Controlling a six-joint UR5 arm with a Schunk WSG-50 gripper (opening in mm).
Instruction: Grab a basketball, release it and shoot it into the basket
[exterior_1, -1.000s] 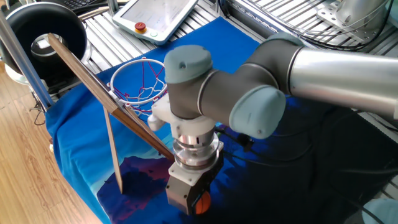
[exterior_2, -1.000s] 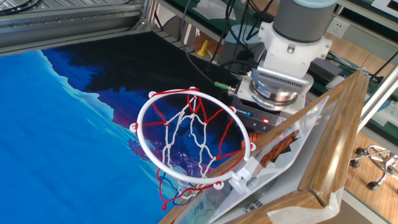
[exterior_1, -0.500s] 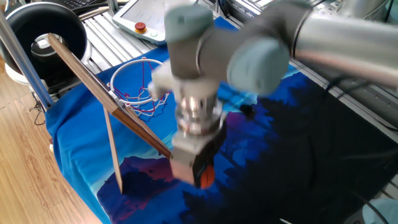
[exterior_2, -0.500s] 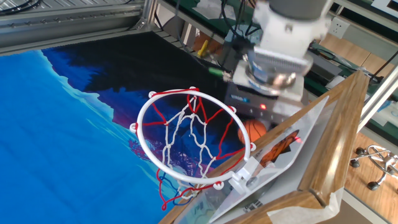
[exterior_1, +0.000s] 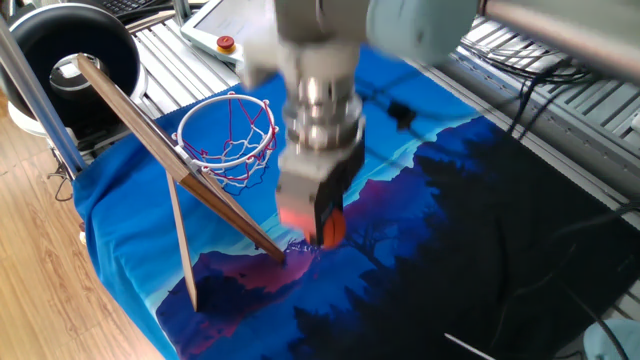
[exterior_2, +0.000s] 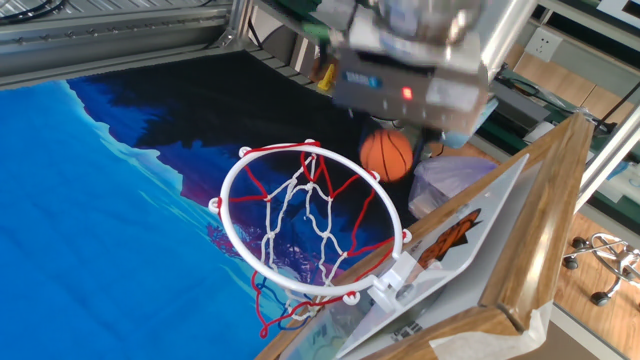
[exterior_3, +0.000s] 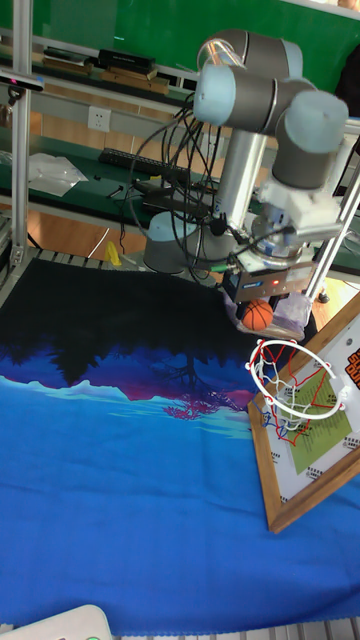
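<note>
The basketball (exterior_1: 332, 228) is a tiny orange ball with black seams, held at the tip of my gripper (exterior_1: 320, 222), which is shut on it and blurred by motion. In the other fixed view the basketball (exterior_2: 386, 156) hangs under the gripper (exterior_2: 390, 140), just beyond and slightly above the far rim of the basket (exterior_2: 231, 193). The basket (exterior_1: 228, 140) has a white ring, a red-and-white net and a slanted wooden backboard (exterior_1: 150, 140). In the tall fixed view the basketball (exterior_3: 259, 315) sits above the hoop (exterior_3: 252, 368), left of the backboard (exterior_3: 300, 500).
A big black round tub (exterior_1: 75, 50) stands at the back left corner. A white tablet with a red button (exterior_1: 227, 43) lies behind the hoop. A blue and black printed cloth (exterior_1: 420, 230) covers the table. Cables (exterior_3: 185, 170) hang behind the arm.
The arm has risen and swung back from the front edge, lifting the basketball off the cloth to about the height of the hoop's rim. The basket has not moved.
</note>
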